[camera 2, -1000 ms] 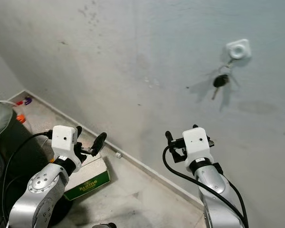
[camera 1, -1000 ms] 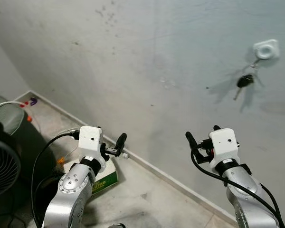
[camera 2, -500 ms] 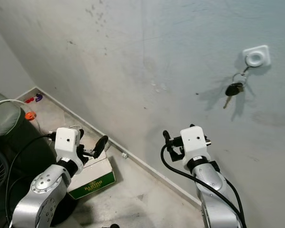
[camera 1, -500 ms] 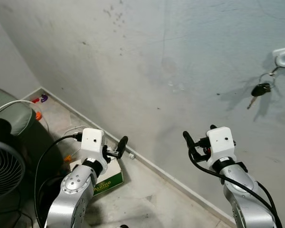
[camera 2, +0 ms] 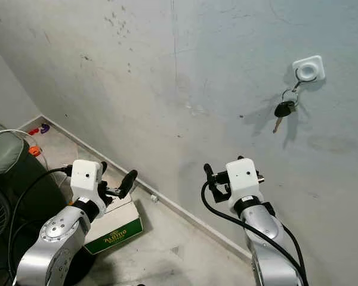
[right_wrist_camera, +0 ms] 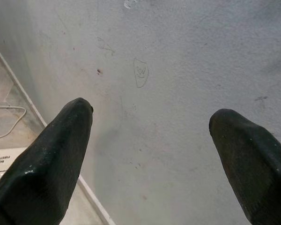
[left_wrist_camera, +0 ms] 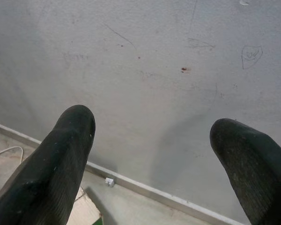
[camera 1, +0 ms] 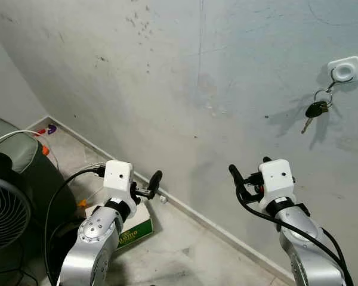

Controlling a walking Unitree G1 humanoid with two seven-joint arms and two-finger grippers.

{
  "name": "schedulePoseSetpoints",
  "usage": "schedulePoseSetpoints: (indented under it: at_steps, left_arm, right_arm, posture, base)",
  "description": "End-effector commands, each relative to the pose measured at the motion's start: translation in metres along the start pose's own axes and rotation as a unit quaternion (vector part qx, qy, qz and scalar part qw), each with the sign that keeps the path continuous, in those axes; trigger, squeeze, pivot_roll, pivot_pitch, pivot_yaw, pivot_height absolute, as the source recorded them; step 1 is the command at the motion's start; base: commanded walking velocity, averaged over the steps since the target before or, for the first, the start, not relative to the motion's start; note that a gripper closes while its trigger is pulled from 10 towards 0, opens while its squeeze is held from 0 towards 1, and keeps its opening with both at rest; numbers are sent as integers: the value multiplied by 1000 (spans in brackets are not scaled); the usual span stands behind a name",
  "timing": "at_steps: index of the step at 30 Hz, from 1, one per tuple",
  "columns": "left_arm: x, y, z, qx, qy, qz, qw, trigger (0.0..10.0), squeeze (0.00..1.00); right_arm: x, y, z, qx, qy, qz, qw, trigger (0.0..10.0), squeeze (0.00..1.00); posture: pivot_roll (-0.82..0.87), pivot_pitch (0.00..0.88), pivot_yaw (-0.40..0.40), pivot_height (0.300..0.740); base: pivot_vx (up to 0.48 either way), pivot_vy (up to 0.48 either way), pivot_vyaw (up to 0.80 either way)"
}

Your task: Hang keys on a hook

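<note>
A bunch of keys (camera 1: 315,110) with a black-headed key hangs by its ring from a white square hook (camera 1: 344,70) high on the grey wall, at the upper right. My right gripper (camera 1: 249,167) is held up below and to the left of the keys, well apart from them. It is open and empty, its fingers (right_wrist_camera: 47,159) spread wide toward bare wall. My left gripper (camera 1: 150,185) stands farther left at about the same height. It too is open, with nothing between its fingers (left_wrist_camera: 51,159).
A dark fan (camera 1: 6,214) and a white cable (camera 1: 12,136) stand at the left. A green and white box (camera 1: 134,229) lies on the floor by the baseboard (camera 1: 209,221) under my left arm. Small red and purple things (camera 1: 43,130) lie in the far corner.
The whole picture has shifted, so the camera has moved. The keys stay hanging on the hook and both grippers keep their open pose.
</note>
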State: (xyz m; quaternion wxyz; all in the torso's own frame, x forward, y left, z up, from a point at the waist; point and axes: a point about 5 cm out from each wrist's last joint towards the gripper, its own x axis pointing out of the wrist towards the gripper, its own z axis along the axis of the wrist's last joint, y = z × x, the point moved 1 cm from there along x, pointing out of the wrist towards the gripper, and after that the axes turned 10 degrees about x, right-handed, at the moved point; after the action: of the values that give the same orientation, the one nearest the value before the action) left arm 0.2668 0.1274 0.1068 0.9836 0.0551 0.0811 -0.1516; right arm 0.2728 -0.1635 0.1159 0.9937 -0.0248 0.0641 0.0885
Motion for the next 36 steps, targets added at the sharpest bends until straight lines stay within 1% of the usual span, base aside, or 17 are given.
schedulePoseSetpoints:
  at_steps: [1,18,26,33,36]
  left_arm:
    - [0,0,-2,1,6,-1,1000,10000,0]
    - [1,0,-2,0,4,-1,1000,10000,0]
    - [1,1,-1,-9,0,1,1000,10000,0]
    - [3,2,2,-25,-7,3,1000,10000,0]
    - [3,2,3,-21,-7,4,1000,10000,0]
  right_arm:
    - [0,0,-2,1,8,4,1000,10000,0]
    - [1,2,-2,2,9,5,1000,10000,0]
    - [2,2,-3,2,11,8,1000,10000,0]
    - [3,1,-4,3,13,10,1000,10000,0]
    - [3,0,-4,2,14,11,1000,10000,0]
  posture:
    - [-9,89,26,740]
    - [-8,88,28,740]
    - [-9,91,25,740]
    - [-9,93,22,740]
    - [-12,89,21,740]
  base:
    - [0,-270,0]
    - [0,-298,0]
    - [0,0,0]
    - [0,0,0]
    - [0,80,0]
